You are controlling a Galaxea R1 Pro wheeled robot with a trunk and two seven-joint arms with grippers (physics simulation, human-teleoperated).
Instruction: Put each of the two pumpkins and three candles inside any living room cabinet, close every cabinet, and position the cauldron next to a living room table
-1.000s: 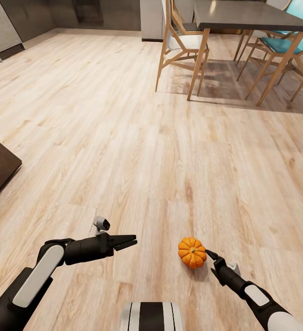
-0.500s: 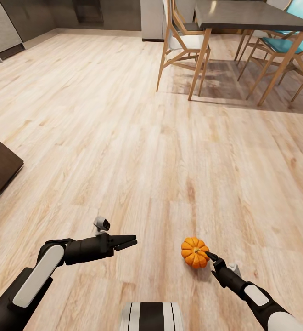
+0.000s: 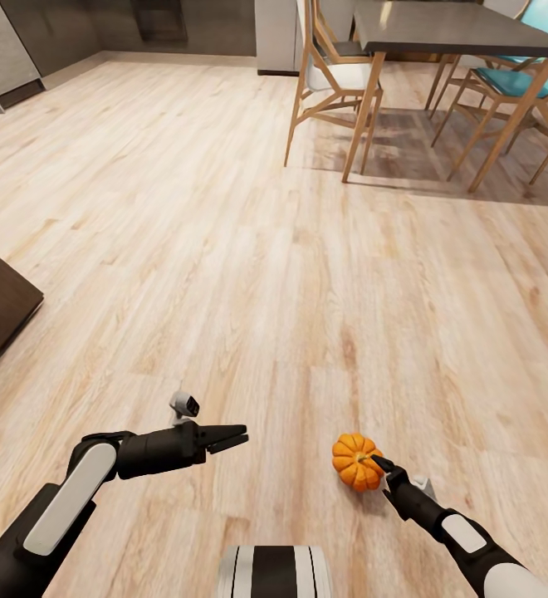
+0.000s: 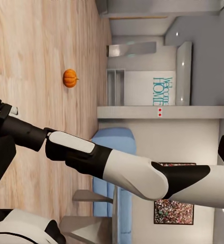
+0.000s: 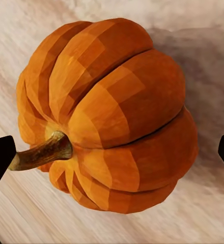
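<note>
A bright orange ribbed pumpkin (image 3: 355,462) lies on the wood floor at the lower right of the head view. My right gripper (image 3: 377,463) reaches down to it, open, with one black fingertip over the pumpkin's near side. In the right wrist view the pumpkin (image 5: 109,114) lies stem sideways between the two fingertips (image 5: 0,155), which stand apart from it at either side. My left gripper (image 3: 241,435) hovers open over bare floor, holding nothing. The left wrist view shows another small pumpkin (image 4: 70,78) farther off on the floor, beyond my right arm (image 4: 117,168).
A dark-topped dining table (image 3: 457,29) with wooden chairs (image 3: 332,75) stands at the back right. The corner of a dark brown furniture piece (image 3: 0,307) juts in at the left edge. A blue sofa (image 4: 112,147) and a white counter (image 4: 163,113) appear in the left wrist view.
The whole head view has shifted slightly. The pumpkin now sits closer to my right gripper, whose fingertip overlaps it. The left arm has not moved.
</note>
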